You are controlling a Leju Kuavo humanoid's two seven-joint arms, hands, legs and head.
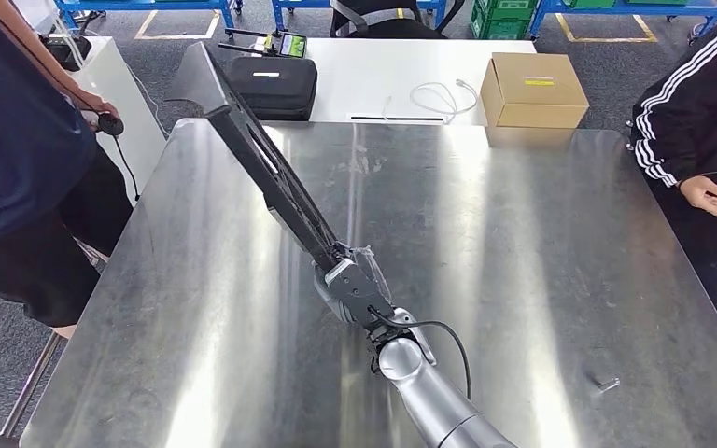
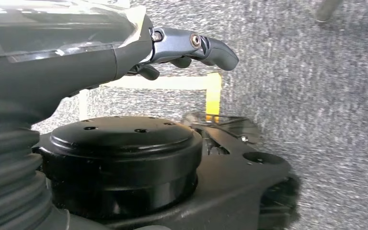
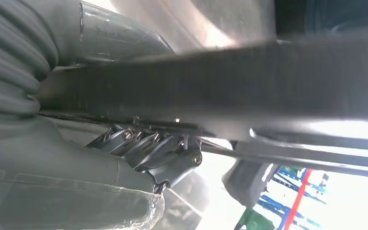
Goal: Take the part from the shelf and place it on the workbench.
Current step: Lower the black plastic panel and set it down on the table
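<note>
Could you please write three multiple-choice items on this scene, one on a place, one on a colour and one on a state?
1. Where does the cardboard box stand?
A. on the white table beyond the steel workbench
B. on the floor
C. in the left hand

2. What colour is the long part?
A. yellow
B. black
C. white

3. What is the right hand doing?
A. hanging open at the robot's side
B. resting flat on the box
C. gripping the long part over the workbench

Answers:
1 A: the head view shows the box on the white table past the workbench's far edge.
2 B: the part is dark all along its length.
3 C: the fingers wrap the part's near end, and it slants up over the steel top.
</note>
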